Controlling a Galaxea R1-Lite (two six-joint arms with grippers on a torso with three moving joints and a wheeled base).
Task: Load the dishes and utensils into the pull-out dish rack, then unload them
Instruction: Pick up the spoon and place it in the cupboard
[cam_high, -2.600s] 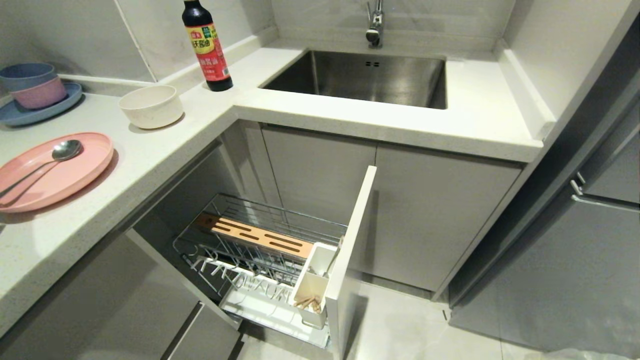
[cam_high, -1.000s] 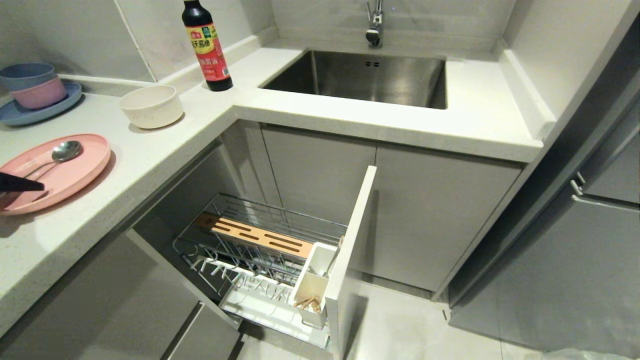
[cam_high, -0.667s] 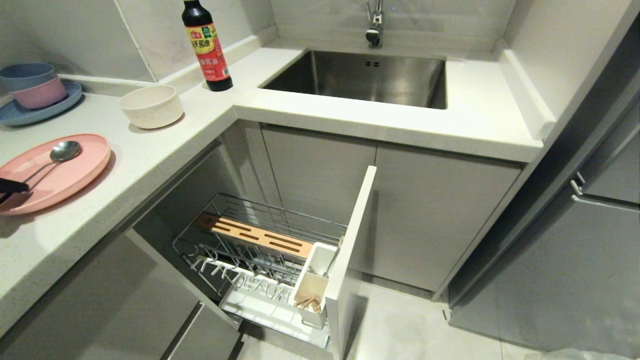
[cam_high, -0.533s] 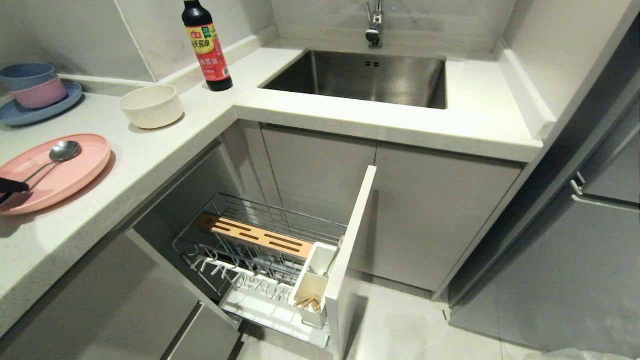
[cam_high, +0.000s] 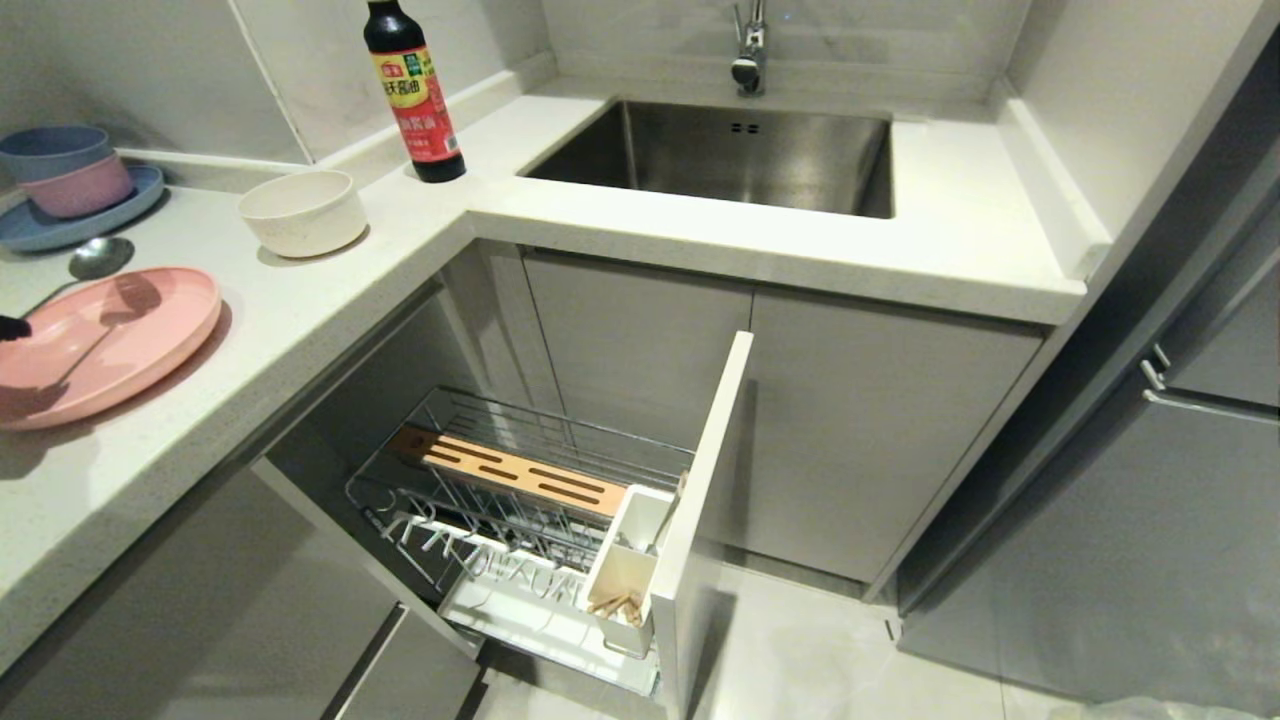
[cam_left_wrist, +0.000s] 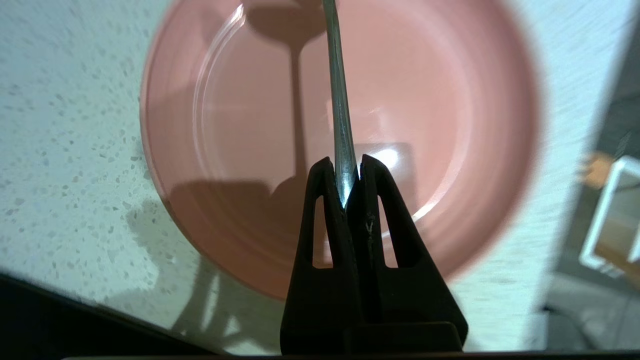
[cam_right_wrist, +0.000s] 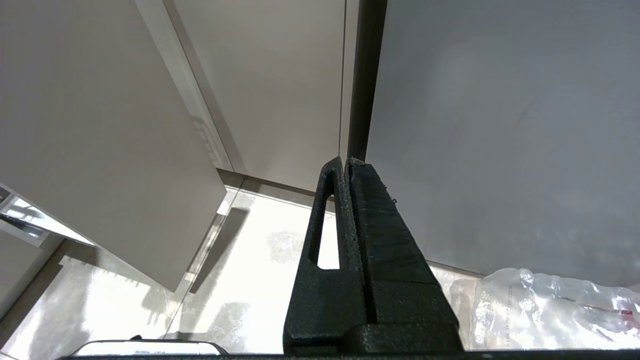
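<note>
My left gripper (cam_left_wrist: 343, 170) is shut on the handle of the silver spoon (cam_left_wrist: 339, 100) and holds it in the air above the pink plate (cam_left_wrist: 425, 125). In the head view the left gripper (cam_high: 10, 327) shows only at the left edge. The spoon (cam_high: 95, 257) hangs over the far rim of the plate (cam_high: 120, 345) and throws a shadow on it. The cream bowl (cam_high: 302, 210) sits on the counter. Below, the dish rack (cam_high: 520, 480) is pulled out, with chopsticks (cam_high: 615, 603) in its white cup (cam_high: 625, 560). My right gripper (cam_right_wrist: 346, 162) is shut and empty, parked low by the cabinets.
A soy sauce bottle (cam_high: 412, 90) stands at the counter corner beside the sink (cam_high: 720, 155). Blue and pink stacked bowls (cam_high: 60, 170) rest on a blue plate at the far left. The rack's cabinet front (cam_high: 700, 500) juts into the floor space. A plastic bag (cam_right_wrist: 540, 305) lies near the right gripper.
The left gripper came in over the plate, shut on the spoon's handle and raised it. The spoon's head has left the plate and moved up toward the far rim.
</note>
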